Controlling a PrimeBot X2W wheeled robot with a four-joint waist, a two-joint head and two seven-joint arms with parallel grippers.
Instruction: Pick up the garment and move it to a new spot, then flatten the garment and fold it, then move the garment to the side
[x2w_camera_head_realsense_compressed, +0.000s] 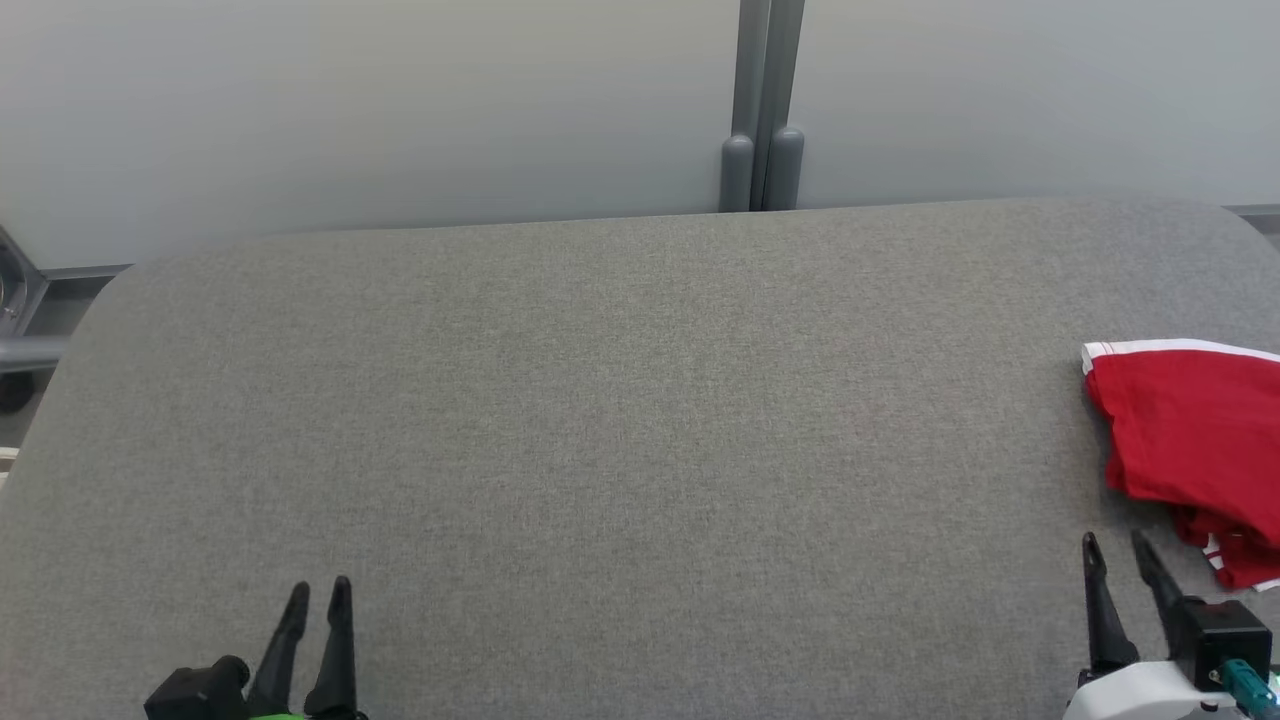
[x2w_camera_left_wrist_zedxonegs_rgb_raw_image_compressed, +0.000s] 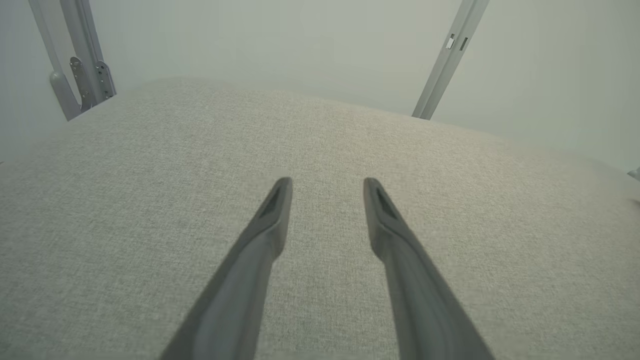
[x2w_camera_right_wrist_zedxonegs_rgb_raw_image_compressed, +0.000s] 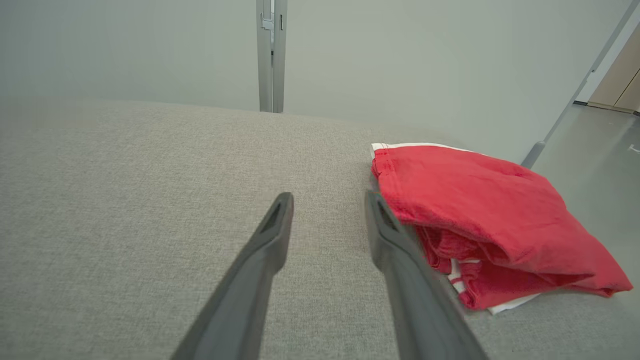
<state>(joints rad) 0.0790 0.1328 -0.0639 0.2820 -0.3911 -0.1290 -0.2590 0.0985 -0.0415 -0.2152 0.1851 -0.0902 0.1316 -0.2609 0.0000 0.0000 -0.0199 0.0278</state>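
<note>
Garment (x2w_camera_head_realsense_compressed: 1190, 430), red with white trim, lies bunched in loose layers at about 3 o'clock on the table (x2w_camera_head_realsense_compressed: 600, 400), running off the head view's right edge. The table is covered in grey woven fabric and has rounded far corners. Behind it stands a pale wall (x2w_camera_head_realsense_compressed: 350, 110), with a grey post (x2w_camera_head_realsense_compressed: 762, 100) at 12 o'clock. The left gripper (x2w_camera_head_realsense_compressed: 320, 588) sits at 7 o'clock in the head view, well apart from the garment, its dark fingers pointing toward 12. In the left wrist view the left gripper (x2w_camera_left_wrist_zedxonegs_rgb_raw_image_compressed: 328, 184) is released, the jaws spread with only bare grey fabric between them. The right gripper (x2w_camera_head_realsense_compressed: 1115, 540) sits at 5 o'clock in the head view, its tips leaning slightly toward 11 and just short of the garment's near edge. In the right wrist view the right gripper (x2w_camera_right_wrist_zedxonegs_rgb_raw_image_compressed: 328, 199) is likewise released, jaws spread over the table. There the garment (x2w_camera_right_wrist_zedxonegs_rgb_raw_image_compressed: 475, 215) lies at 2 to 3 o'clock of the tips. Its smooth top layer carries a white band along the far edge, and crumpled folds with a white stripe show underneath at the near side. The right-hand finger (x2w_camera_right_wrist_zedxonegs_rgb_raw_image_compressed: 400, 260) overlaps the garment's near left corner in that view, but whether they touch cannot be told. Beyond the garment, at 2 o'clock, a strip of grey floor (x2w_camera_right_wrist_zedxonegs_rgb_raw_image_compressed: 590, 165) shows past the table's edge.
</note>
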